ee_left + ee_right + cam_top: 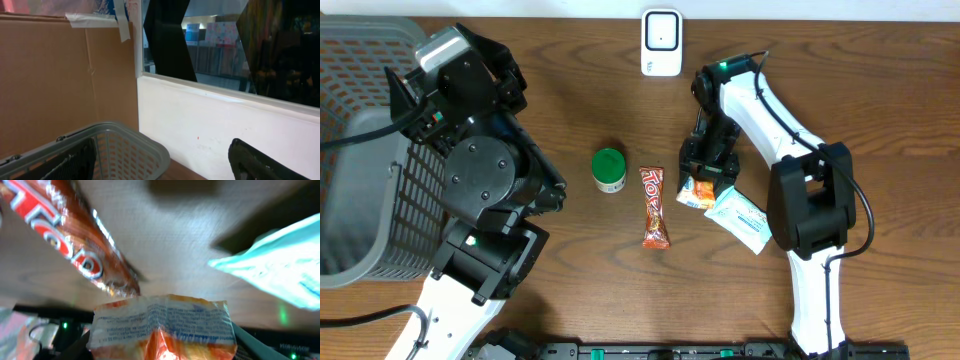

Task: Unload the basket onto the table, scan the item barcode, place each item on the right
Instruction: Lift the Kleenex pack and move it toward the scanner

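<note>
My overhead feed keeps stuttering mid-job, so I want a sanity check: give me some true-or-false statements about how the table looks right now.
The right claw holds the orange packet. True.
The left claw, by the basket, is open and holds nothing. True.
The candy bar lies inside the basket. False: it lies on the table, between the green-lidded jar and the orange packet.
The green-lidded jar lies on its side. False: it stands upright, lid up.
The white scanner sits beside the basket. False: it sits at the far edge, beyond the right claw.
</note>
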### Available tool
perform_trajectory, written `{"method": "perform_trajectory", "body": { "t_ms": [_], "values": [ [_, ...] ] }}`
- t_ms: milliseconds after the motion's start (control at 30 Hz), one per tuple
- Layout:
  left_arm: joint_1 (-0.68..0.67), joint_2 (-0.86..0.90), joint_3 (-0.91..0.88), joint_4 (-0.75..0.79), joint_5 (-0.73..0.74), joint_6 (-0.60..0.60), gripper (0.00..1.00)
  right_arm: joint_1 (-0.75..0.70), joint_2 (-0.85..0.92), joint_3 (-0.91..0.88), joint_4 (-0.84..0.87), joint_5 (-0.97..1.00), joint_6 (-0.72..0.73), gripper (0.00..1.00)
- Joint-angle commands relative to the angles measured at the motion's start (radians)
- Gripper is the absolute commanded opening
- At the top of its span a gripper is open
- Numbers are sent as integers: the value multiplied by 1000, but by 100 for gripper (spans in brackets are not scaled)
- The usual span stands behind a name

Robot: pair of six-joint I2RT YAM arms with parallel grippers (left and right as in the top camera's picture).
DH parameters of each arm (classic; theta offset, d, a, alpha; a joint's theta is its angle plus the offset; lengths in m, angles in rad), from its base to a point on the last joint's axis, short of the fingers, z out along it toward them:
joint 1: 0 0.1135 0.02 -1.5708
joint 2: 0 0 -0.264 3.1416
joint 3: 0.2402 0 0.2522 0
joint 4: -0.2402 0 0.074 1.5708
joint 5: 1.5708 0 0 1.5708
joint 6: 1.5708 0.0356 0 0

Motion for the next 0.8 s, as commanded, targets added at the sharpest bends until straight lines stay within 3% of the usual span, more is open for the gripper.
{"method": "perform_trajectory", "body": {
  "t_ms": [0, 467, 767],
  "values": [
    [4, -10, -7, -1, -5, -26, 85, 26, 6, 14, -15, -80, -58, 59],
    [4, -12, -7, -2, -5, -26, 85, 67, 6, 14, 48, -82, -57, 60],
    [4, -12, -7, -9, -5, -26, 85, 67, 6, 24, 90, -167, -76, 41]
  ]
}}
